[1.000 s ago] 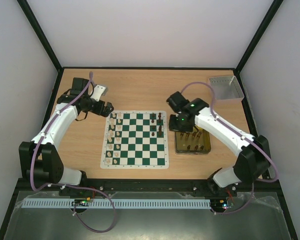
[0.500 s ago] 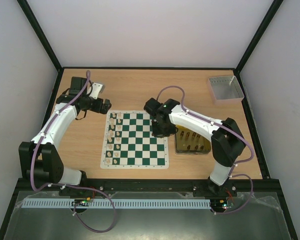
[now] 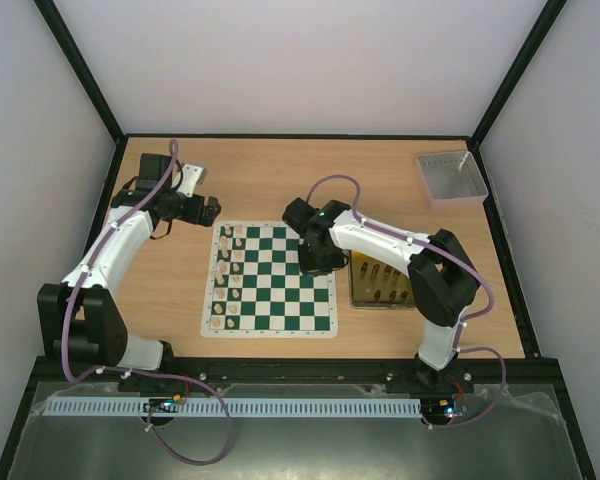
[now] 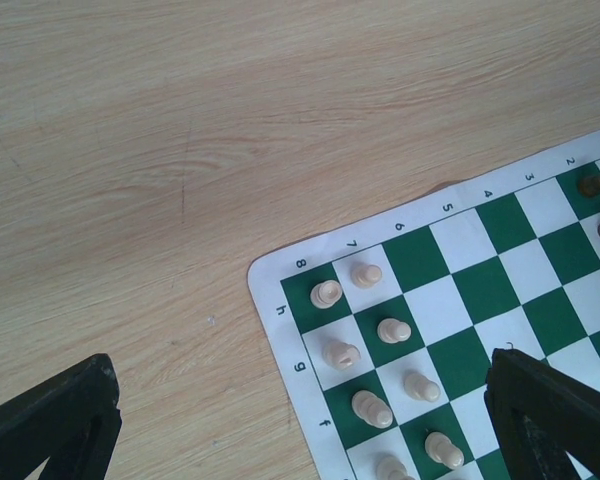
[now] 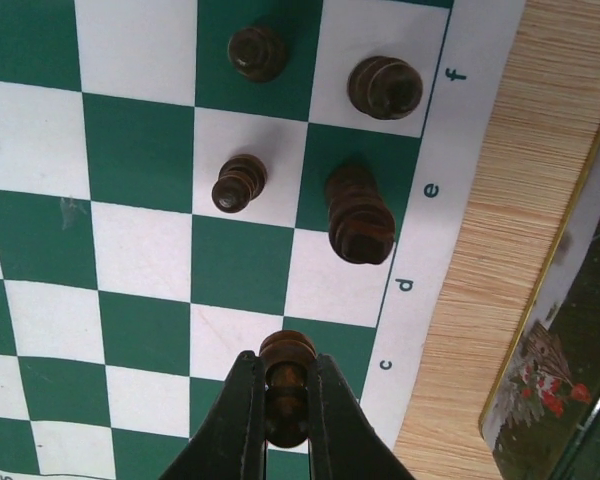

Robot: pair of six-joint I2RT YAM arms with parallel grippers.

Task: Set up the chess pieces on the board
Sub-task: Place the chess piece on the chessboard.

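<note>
The green and white board [image 3: 270,280] lies mid-table. Cream pieces [image 3: 230,270] fill its two left columns; several show in the left wrist view [image 4: 392,330]. Dark brown pieces [image 3: 315,240] stand at its far right. My right gripper [image 3: 315,262] hangs over the board's right edge, shut on a dark brown piece [image 5: 287,385] above the c-row squares of the board [image 5: 140,150]. Other dark pieces [image 5: 358,215] stand just beyond it. My left gripper [image 3: 208,205] is open and empty over bare wood by the board's far left corner [image 4: 280,290].
A gold tin [image 3: 385,285] with more dark pieces sits right of the board, its edge in the right wrist view [image 5: 570,350]. A grey tray [image 3: 450,178] stands at the back right. Black frame posts and white walls ring the table.
My right arm has swung left from over the gold tin to the board's right edge, carrying a dark piece. The left gripper has shifted only slightly.
</note>
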